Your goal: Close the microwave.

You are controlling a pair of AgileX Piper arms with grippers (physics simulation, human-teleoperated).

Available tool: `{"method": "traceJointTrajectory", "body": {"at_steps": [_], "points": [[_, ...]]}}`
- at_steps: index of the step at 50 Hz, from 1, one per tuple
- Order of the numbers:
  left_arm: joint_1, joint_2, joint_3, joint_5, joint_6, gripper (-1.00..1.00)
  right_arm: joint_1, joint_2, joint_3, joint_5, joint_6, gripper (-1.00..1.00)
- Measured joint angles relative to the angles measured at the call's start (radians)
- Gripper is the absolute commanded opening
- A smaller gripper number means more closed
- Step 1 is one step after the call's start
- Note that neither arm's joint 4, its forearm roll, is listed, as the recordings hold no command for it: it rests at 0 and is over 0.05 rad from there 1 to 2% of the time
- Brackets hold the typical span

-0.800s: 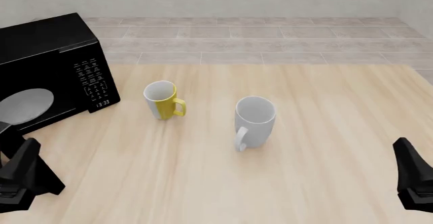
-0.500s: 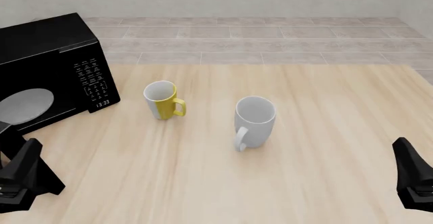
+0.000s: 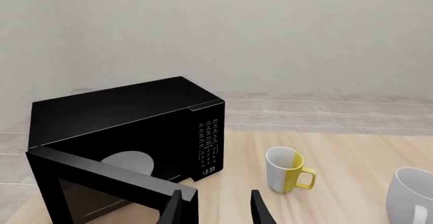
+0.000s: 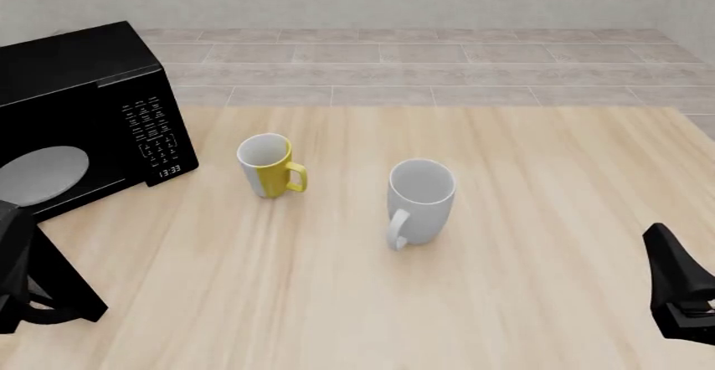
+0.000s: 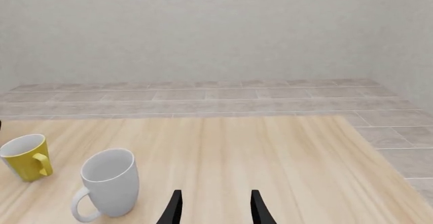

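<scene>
- Microwave (image 4: 84,110) at far-left of table (image 4: 537,186), partly cut by left frame edge in front view; glossy black, keypad and clock display on right of its face, clock reading 13:33.
- Door (image 3: 108,181) swung open toward the arms' side, dark window visible in left wrist view; pale round plate (image 4: 43,176) exposed in cavity.
- Left gripper (image 3: 215,210) low at near-left, just beside the door's free edge; fingers spread with a clear gap, nothing between them. Contact with door: cannot tell.
- Right gripper (image 5: 214,207) at near-right corner, well apart from everything; fingers spread, holding nothing.
- Yellow mug (image 4: 268,166) upright, near microwave's keypad corner, handle turned toward the near-right side.
- White mug (image 4: 419,201) upright, mid-table, handle toward the near side; apart from yellow mug.
- Open wood between the mugs and the right table edge; bare strip also along the near edge between both arms.
- Surface: light wood grain. Beyond the far edge, grey-beige tiled floor (image 4: 447,60) and a pale plain wall (image 5: 216,31).
</scene>
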Motion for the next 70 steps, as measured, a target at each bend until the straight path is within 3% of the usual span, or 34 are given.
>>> {"method": "traceJointTrajectory", "body": {"at_steps": [26, 47, 56, 70], "points": [[0.041, -0.001, -0.122, 0.162, 0.000, 1.00, -0.006, 0.041, 0.000, -0.046, 0.024, 1.00], [0.068, -0.001, -0.119, 0.240, 0.008, 1.00, -0.015, 0.124, 0.000, -0.115, 0.024, 1.00], [0.067, -0.001, -0.088, 0.252, 0.005, 1.00, -0.011, 0.131, 0.000, -0.119, 0.025, 1.00], [0.056, -0.001, 0.039, 0.184, -0.039, 1.00, -0.010, 0.127, 0.000, -0.111, 0.021, 1.00]]}}
